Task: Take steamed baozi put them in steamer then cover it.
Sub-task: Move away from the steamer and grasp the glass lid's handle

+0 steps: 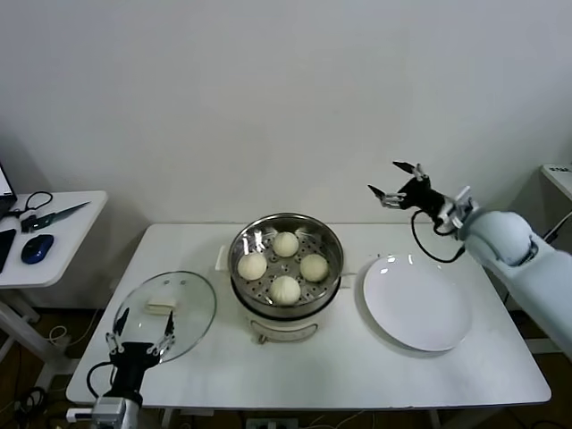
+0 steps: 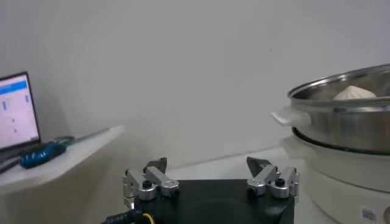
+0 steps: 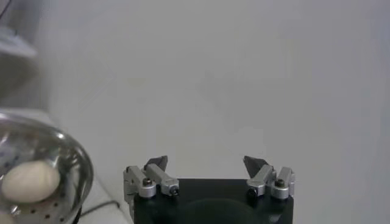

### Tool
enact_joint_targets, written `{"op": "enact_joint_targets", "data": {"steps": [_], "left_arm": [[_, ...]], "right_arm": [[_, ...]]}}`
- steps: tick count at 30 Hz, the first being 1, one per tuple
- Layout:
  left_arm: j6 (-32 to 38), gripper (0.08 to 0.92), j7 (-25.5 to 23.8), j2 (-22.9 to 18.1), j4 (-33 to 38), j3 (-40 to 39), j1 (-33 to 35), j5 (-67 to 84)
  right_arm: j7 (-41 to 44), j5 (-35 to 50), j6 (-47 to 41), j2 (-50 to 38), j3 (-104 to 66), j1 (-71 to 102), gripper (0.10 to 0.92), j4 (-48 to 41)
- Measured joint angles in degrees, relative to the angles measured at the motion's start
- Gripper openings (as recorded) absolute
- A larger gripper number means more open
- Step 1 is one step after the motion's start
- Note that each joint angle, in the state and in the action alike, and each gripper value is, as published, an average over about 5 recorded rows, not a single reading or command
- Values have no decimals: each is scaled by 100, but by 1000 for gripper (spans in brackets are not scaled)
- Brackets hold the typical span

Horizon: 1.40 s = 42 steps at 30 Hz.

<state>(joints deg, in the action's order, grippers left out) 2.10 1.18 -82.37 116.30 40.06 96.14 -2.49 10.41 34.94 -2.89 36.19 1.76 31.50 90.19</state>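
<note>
The steamer stands uncovered at the table's middle, a shiny steel basket on a cream pot base. Several cream-white baozi lie on its perforated floor. The clear glass lid with a white handle lies flat on the table left of it. My left gripper hovers open at the lid's near edge, nothing between its fingers. My right gripper is raised high over the back right, open and holding nothing. In the left wrist view the left gripper faces the wall, with the steamer at the right edge. The right wrist view shows the right gripper and one baozi.
A flat white plate lies bare, right of the steamer. A side table at the far left carries a mouse, a tool and a laptop. Another table's corner shows at the far right. A white wall stands behind.
</note>
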Motion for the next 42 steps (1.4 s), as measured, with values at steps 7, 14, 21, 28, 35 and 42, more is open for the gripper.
{"op": "enact_joint_targets", "data": {"steps": [7, 14, 21, 28, 35, 42], "left_arm": [[389, 823, 110, 35, -148, -1, -79, -143], [904, 823, 620, 168, -429, 77, -99, -1223], [1027, 823, 1310, 400, -823, 53, -146, -3081], [770, 823, 1792, 602, -1447, 11, -396, -4954], [575, 823, 2056, 756, -2119, -56, -774, -6245], [520, 823, 2184, 873, -2744, -132, -1198, -6967]], "right_arm": [[-59, -517, 1095, 895, -2201, 2593, 823, 74], [-189, -914, 2044, 1771, -3325, 4659, 823, 123], [-327, -1099, 2534, 2440, -3770, 5590, 823, 126], [-430, -1254, 2751, 2951, -3912, 5949, 823, 231], [-505, -1406, 2886, 3320, -4000, 6190, 823, 327], [-537, -1520, 2965, 3561, -4079, 6349, 823, 430]]}}
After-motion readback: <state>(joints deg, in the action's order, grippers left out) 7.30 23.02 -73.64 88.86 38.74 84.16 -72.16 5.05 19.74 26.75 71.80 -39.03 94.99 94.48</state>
